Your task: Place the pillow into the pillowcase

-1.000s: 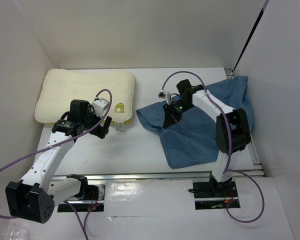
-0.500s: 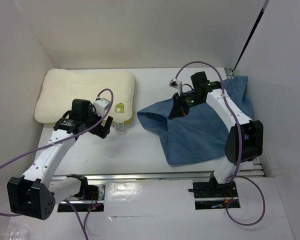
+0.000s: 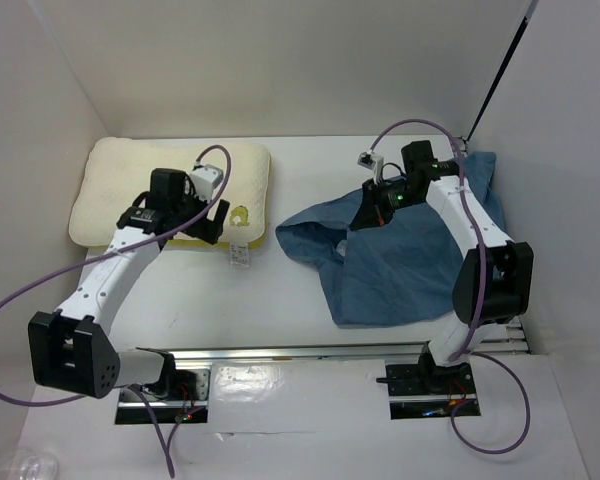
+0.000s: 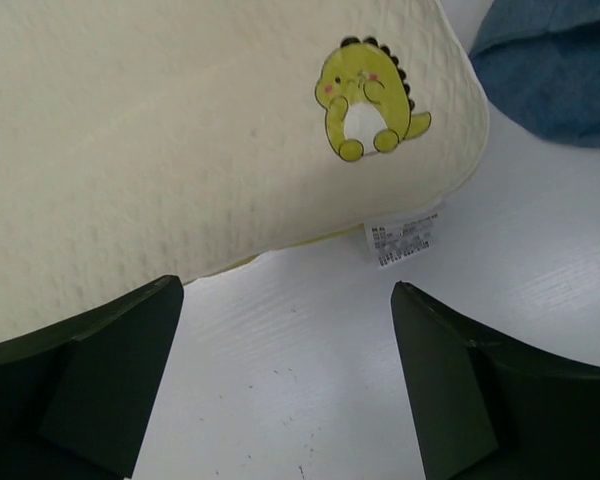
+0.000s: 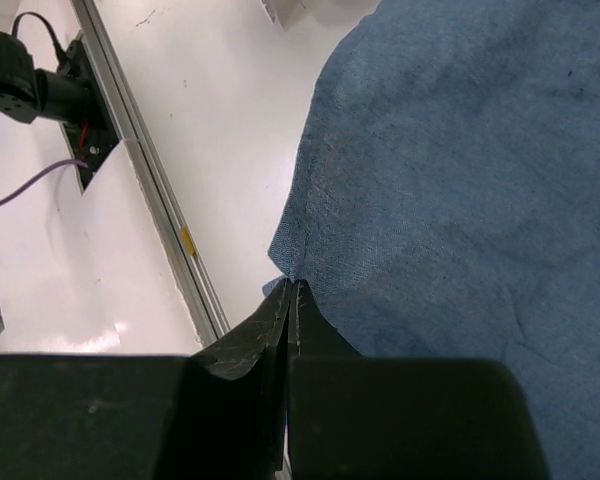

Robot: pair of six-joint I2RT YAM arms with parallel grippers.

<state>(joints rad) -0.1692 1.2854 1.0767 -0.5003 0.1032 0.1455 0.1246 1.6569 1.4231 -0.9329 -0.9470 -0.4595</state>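
The cream-yellow pillow lies flat at the back left, with a small dinosaur emblem and a white tag at its near right corner. My left gripper hovers open at that near edge, and only bare table shows between its dark fingers. The dusty-blue pillowcase lies wrinkled on the right. My right gripper is shut on the pillowcase's edge and holds that edge up off the table. In the left wrist view a blue corner of the pillowcase shows at the top right.
White walls enclose the table on the left, back and right. A metal rail runs along the near edge beside the arm bases. Purple cables loop over both arms. A dark pole leans in the back right corner.
My right gripper has moved right and toward the back, pulling the pinched pillowcase edge with it. My left gripper has moved up to the pillow's near right edge, still open.
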